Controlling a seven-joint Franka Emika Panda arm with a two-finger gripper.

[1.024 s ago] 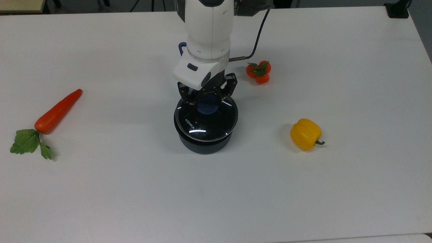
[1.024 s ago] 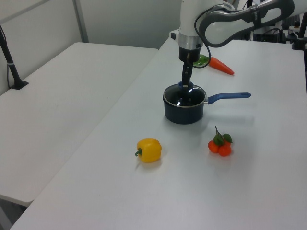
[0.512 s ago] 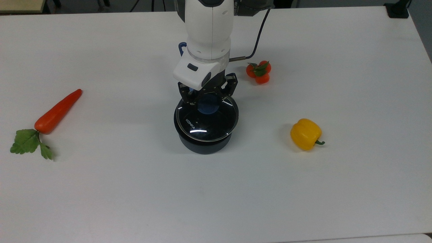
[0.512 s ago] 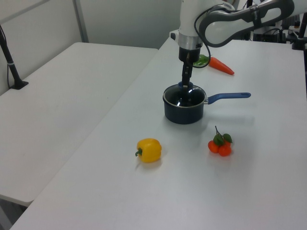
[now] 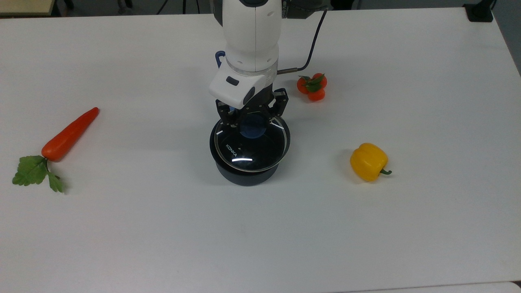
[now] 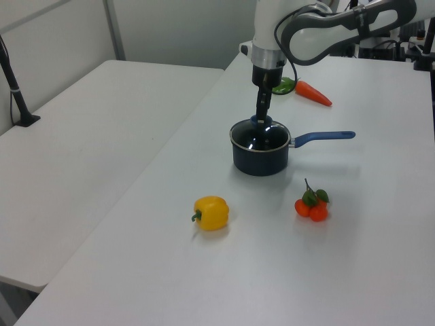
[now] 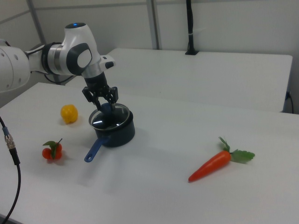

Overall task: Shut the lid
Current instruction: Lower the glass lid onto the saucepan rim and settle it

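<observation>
The round clear glass lid with a metal rim, a blue knob and white "KONKA" lettering sits over the mouth of a dark blue saucepan on a white table, shifted a little toward the top view's right so that it does not sit squarely on the rim. The black two-finger gripper of the white robot arm reaches straight down onto the lid, its fingers standing either side of the blue knob, close about it; whether they press on it cannot be told. In the right view the gripper stands over the lid, and the saucepan's blue handle points toward the right view's lower left. Well apart from the fingers, on the top view's left, lies an orange carrot with green leaves; near the fingers, on the top view's upper right, sits a cluster of small red-orange tomatoes with green stems; farther off, on the top view's right, rests a yellow bell pepper. A dark cable runs from the arm.
</observation>
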